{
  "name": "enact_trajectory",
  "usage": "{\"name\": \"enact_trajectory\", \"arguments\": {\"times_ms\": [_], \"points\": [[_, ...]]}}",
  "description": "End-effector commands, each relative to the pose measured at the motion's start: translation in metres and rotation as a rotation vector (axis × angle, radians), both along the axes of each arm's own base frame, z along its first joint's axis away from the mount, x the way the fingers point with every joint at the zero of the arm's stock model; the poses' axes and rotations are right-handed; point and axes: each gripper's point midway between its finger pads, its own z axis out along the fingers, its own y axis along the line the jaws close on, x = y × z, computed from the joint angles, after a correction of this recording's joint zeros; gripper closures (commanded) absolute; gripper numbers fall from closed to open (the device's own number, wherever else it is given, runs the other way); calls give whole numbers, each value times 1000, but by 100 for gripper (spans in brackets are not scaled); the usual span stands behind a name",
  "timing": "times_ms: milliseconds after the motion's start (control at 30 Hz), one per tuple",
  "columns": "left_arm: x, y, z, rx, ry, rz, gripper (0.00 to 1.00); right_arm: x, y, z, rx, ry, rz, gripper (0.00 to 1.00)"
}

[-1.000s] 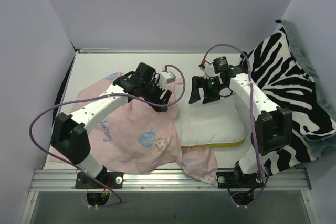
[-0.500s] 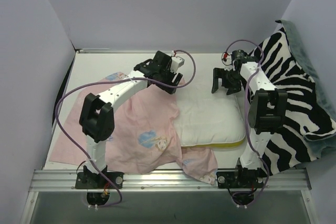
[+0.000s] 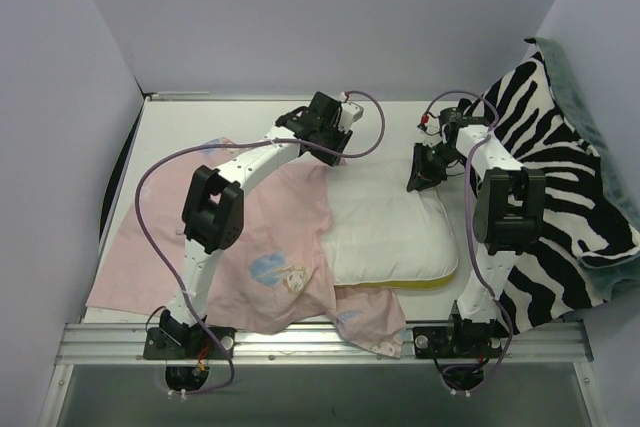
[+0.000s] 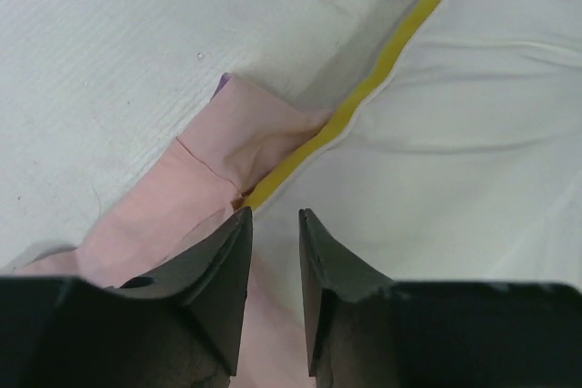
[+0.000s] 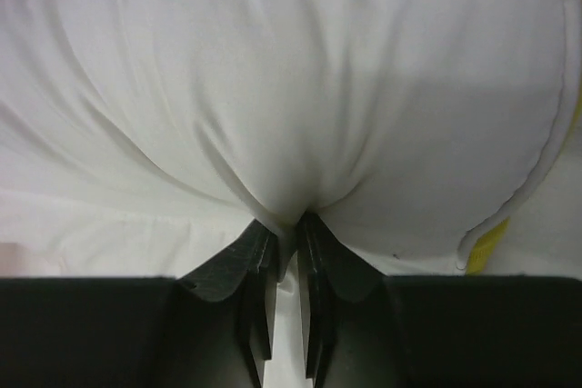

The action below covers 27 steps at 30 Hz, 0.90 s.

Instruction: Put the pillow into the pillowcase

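1. Room: plain pale walls [image 3: 330, 17] close in the far side and both flanks. The white table [image 3: 200, 127] shows bare beyond the pillow's far-left corner.
2. Zebra-striped blanket [image 3: 560, 177]: draped right of the pillow, running from far to near, close beside its right end.
3. Pillowcase [image 3: 270, 237]: spread flat left of the pillow, pale pink side up, faint cartoon print showing. Its cloth meets the pillow's left end and runs on past the near-left corner. Whether that end sits inside the case, I cannot tell.
4. Pillow [image 3: 385, 232]: white, plump, yellow band [image 4: 364, 93] along its edge, lying right of table centre, mostly uncovered.
5. Metal rail [image 3: 320, 337]: on the near side of the pillow, carrying both arm bases.
6. Purple cables [image 3: 150, 177]: loop off the left arm, left of the pillow.
7. Left gripper [image 3: 333, 154]: at the pillow's far-left corner, over the folded pink hem. The left wrist view shows its jaws a narrow gap apart [image 4: 273, 220]; a pinch on cloth cannot be confirmed.
8. Right gripper [image 3: 416, 183]: at the pillow's far-right corner. Right wrist view: jaws nearly together [image 5: 286, 224], a ridge of white pillow cover bunched between them.
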Motion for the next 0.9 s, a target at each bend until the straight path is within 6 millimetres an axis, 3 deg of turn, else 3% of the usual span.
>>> {"name": "enact_trajectory", "arguments": {"times_ms": [0,133,267,300,500,567,600,700,733,767,867], "points": [[12,-8,13,-30,-26,-22,64,-24,9,9,41,59,21,88],[7,8,25,6,-46,9,38,-28,7,13,35,55,24,89],[-6,29,32,53,-60,35,34,-32,7,15,37,55,25,89],[-12,36,22,82,-40,39,34,-33,7,15,34,54,24,90],[-23,59,-8,168,19,66,43,-37,4,13,23,51,47,96],[-24,60,-12,162,34,63,54,-37,5,13,29,53,48,98],[-23,59,-12,153,36,63,65,-37,7,15,36,50,49,100],[-18,37,2,34,44,13,84,-39,16,17,68,57,55,100],[-19,27,8,-5,43,-12,86,-39,19,17,77,56,59,100],[-21,1,26,-112,44,-94,86,-41,26,19,86,57,73,100],[-35,-52,61,-258,38,-249,90,-46,41,23,129,65,79,100]]}}
